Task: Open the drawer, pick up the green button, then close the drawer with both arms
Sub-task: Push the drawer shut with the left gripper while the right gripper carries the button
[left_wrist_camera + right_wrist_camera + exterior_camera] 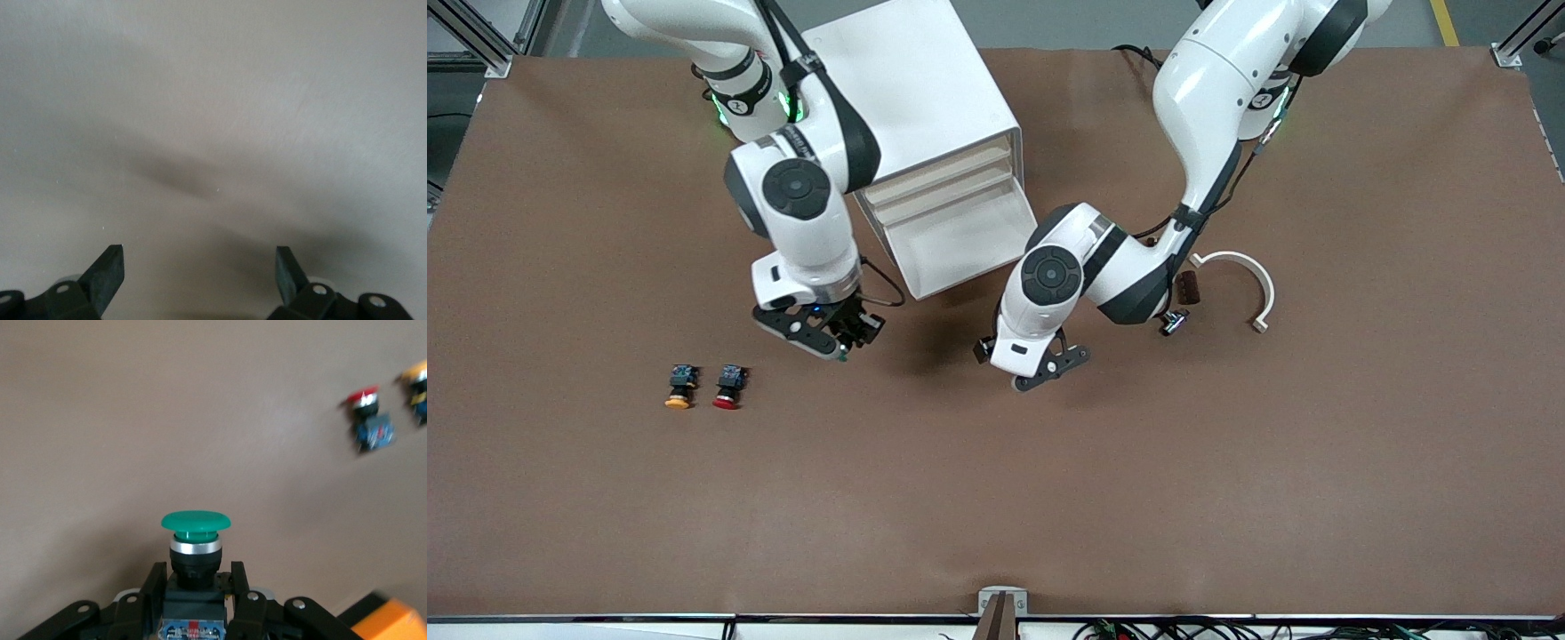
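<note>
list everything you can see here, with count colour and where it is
cabinet: 1, white, on the table by the right arm's base
drawer: 1, white tray, pulled out of the cabinet, nothing visible inside
green button: 1, green cap, held in the right gripper
red button: 1, red cap, on the table toward the right arm's end
yellow button: 1, yellow cap, beside the red one
curved bracket: 1, white, on the table near the left arm
right gripper: shut on the green button, over bare table
left gripper: open, over bare table
</note>
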